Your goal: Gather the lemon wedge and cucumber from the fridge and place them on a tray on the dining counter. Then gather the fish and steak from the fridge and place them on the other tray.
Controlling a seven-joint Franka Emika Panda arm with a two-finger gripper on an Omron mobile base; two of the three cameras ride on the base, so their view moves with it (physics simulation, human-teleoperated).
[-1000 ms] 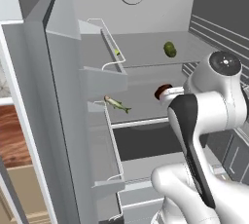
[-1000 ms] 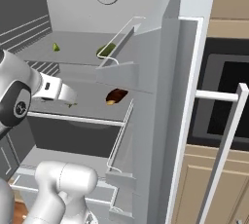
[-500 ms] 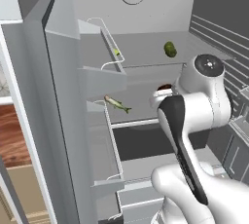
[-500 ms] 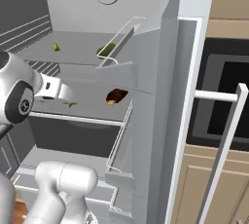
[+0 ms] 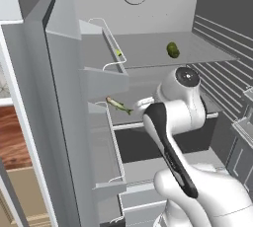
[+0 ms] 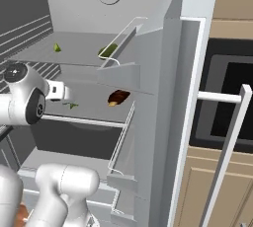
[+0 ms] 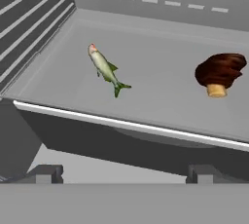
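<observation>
The fridge stands open. On its upper shelf lie the dark green cucumber and the tiny yellow lemon wedge. The middle shelf carries the slim silvery fish and the dark reddish-brown steak. My gripper hovers open at that shelf's front edge, short of both, with nothing between its fingers. In the left base view my arm hides the steak. The trays and the dining counter are out of view.
Wire-railed door bins jut from both open doors beside the shelves. A dark open space lies below the middle shelf's white front rail. In the right base view, an oven stands to the right of the fridge.
The arm has swung left across the fridge opening, bringing the hand closer to the fish and covering the steak in the left base view. The gripper stays open and the food has not moved.
</observation>
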